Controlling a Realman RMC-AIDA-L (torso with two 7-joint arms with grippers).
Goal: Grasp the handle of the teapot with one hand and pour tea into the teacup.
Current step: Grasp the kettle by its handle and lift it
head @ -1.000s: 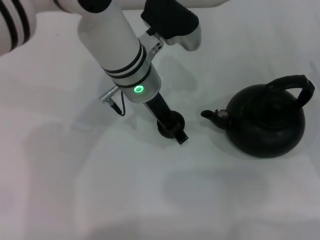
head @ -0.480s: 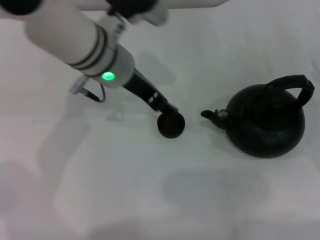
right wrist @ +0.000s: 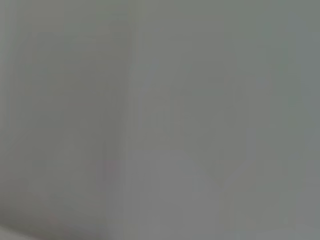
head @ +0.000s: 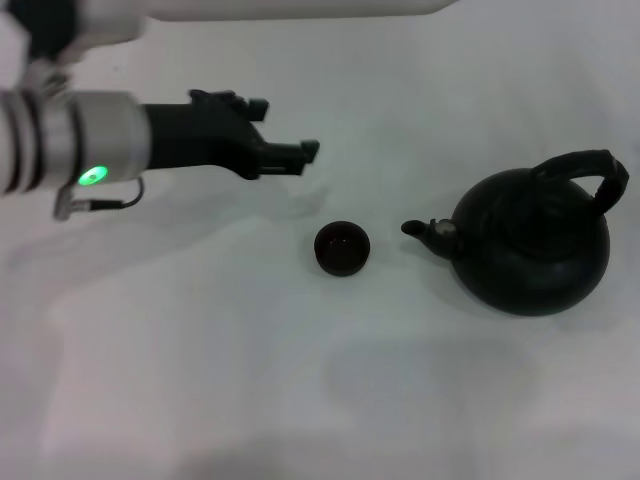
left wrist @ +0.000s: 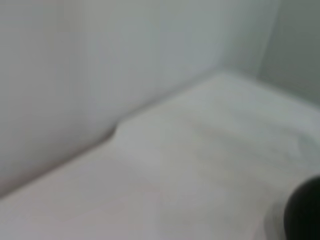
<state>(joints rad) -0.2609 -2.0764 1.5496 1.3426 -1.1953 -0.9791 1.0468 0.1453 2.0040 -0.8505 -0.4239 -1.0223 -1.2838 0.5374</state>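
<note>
The matte-black teapot [head: 535,245] stands upright on the white table at the right of the head view, its spout [head: 425,230] pointing left. Its arched handle [head: 592,168] rises over the top, with nothing holding it. The small dark teacup [head: 342,248] stands upright just left of the spout, a short gap between them. My left gripper [head: 288,135] hovers up and to the left of the teacup, pointing right, open and empty, clear of the cup. The right gripper is out of view.
White table surface [head: 300,380] spreads all around the cup and teapot. My left arm [head: 70,150] with a green light reaches in from the left edge. A pale strip beyond the table's edge crosses the top. A dark shape [left wrist: 306,210] shows at the edge of the left wrist view.
My left gripper lifted away from the teacup and swung back to the left. The teacup stays on the table; the teapot has not moved.
</note>
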